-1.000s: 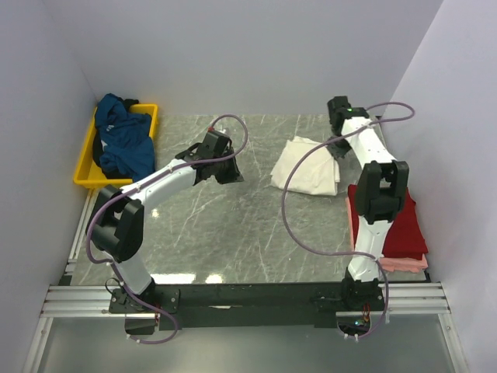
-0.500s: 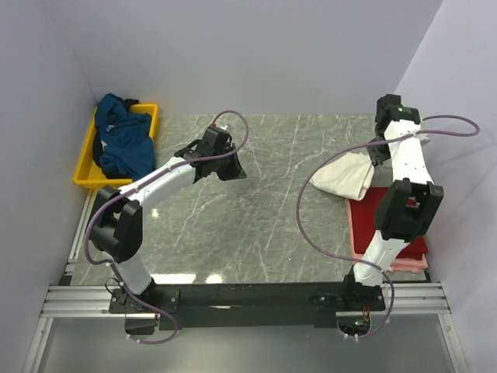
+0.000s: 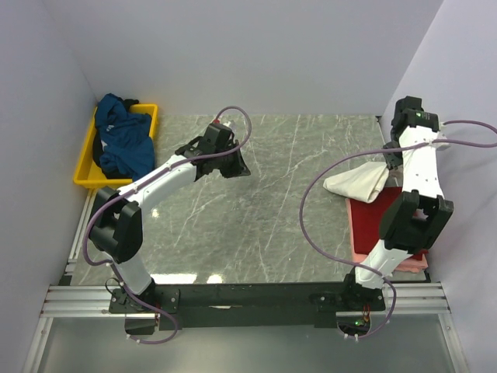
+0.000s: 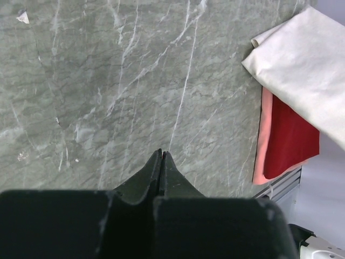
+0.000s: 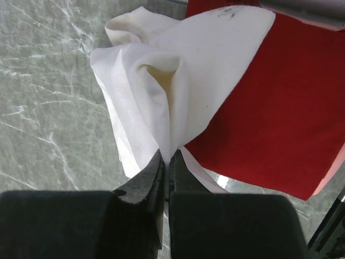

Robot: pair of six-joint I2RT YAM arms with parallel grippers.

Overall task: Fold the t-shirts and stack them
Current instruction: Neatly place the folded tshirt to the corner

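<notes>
Yellow tray (image 3: 84, 175): far left of the red t-shirt (image 5: 269, 108), at the bench's (image 3: 256, 210) back corner.
Dark teal t-shirt (image 3: 124, 144): crumpled in that tray, unfolded, well apart from the red t-shirt.
My left end effector (image 4: 161, 156): closed on nothing, tips pressed together, hovering over bare bench well left of the red t-shirt.
Cream t-shirt (image 5: 156, 81): pinched at one bunched fold in my right end effector; it drapes across the red t-shirt's far edge, partly over the red cloth and partly over the bench behind it.
My right end effector (image 5: 166, 156): clamped on the cream cloth, above the red t-shirt's far left corner.
Red t-shirt: folded flat at the bench's right side, lying on the pale pink t-shirt (image 4: 261, 140), whose edge shows along the red one's left side.
Long axis: the cream bundle runs leftward from my grip, away from the red t-shirt.
Nearer arm: my right, by far.
My judgement: most of the cream cloth lies behind the red t-shirt's far edge, so I should carry it nearer and rightward until it sits squarely over the red one.
</notes>
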